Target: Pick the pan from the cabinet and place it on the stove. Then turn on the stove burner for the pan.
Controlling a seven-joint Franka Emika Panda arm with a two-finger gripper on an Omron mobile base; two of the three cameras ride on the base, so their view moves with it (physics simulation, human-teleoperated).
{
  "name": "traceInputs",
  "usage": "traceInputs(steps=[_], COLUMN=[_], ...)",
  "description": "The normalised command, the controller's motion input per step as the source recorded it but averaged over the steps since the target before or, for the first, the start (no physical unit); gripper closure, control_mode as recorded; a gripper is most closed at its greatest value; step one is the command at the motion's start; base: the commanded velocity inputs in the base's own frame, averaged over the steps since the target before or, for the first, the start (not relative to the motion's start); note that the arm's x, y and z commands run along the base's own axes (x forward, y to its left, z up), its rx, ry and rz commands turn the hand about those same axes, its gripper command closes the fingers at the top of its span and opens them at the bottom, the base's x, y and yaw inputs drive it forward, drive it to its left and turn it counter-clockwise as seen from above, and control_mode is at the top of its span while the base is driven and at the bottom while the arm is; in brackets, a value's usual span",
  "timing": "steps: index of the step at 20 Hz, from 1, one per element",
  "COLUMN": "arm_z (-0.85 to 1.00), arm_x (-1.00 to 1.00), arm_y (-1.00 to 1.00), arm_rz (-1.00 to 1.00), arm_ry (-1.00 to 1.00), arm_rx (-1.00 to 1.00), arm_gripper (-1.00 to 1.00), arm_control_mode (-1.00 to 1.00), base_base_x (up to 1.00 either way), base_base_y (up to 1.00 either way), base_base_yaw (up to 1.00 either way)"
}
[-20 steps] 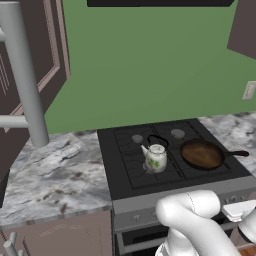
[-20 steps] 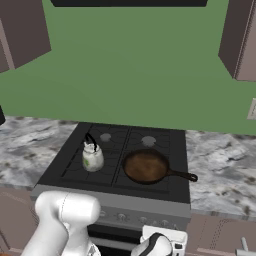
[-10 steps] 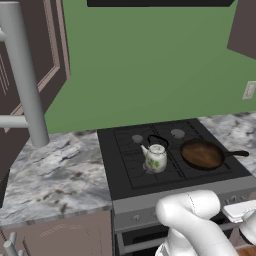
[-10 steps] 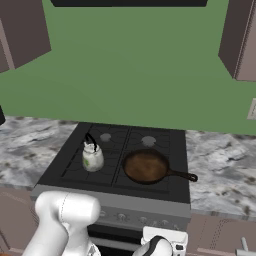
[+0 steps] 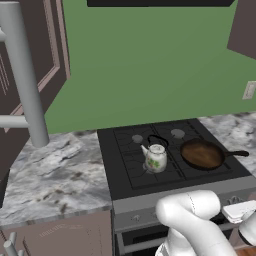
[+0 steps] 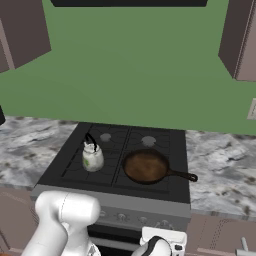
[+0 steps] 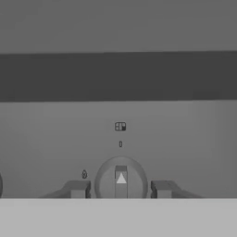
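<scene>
The pan (image 5: 202, 153) (image 6: 145, 166) lies on the front right grate of the stove (image 5: 128, 176) (image 6: 64, 167), its long handle pointing right. It covers the stove burner below it. My gripper (image 7: 120, 187) is low in front of the stove's grey steel front, facing a round knob (image 7: 121, 172) with a white pointer that points up. The two fingertips (image 7: 77, 189) stand at the knob's left and right sides, closed in on it. The cabinet (image 5: 49, 47) is up at the left, its door with the grey bar handle (image 5: 24, 75) swung open.
A white floral kettle (image 5: 156, 157) (image 6: 92, 156) stands on the front left grate. Grey burner caps (image 5: 177, 133) (image 6: 148, 141) show at the rear. Marble counter (image 5: 55, 180) (image 6: 225, 165) runs on both sides of the stove. Another wall cabinet (image 6: 240, 37) hangs at the upper right.
The jaws have narrowed in around the knob. Pan, kettle and arm stand where they were in both base views.
</scene>
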Motion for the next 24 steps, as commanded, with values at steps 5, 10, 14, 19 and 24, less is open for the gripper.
traceInputs(steps=[5,10,14,19,24], arm_z=[0.12,0.16,0.02,0.01,0.04], arm_x=[0.0,0.0,0.0,0.0,-0.02], arm_y=[0.06,0.0,0.0,-0.01,-0.02], arm_rz=[0.0,0.02,0.08,0.1,0.09], arm_ry=[0.0,-0.03,-0.13,-0.11,-0.1], arm_rx=[0.0,-0.1,-0.35,-0.34,-0.31], arm_gripper=[1.0,1.0,1.0,1.0,1.0], arm_control_mode=[-1.0,-1.0,-1.0,-1.0,-1.0], base_base_x=[0.0,0.0,0.0,0.0,0.0], base_base_y=[0.0,0.0,0.0,0.0,0.0], base_base_yaw=[0.0,0.0,0.0,0.0,0.0])
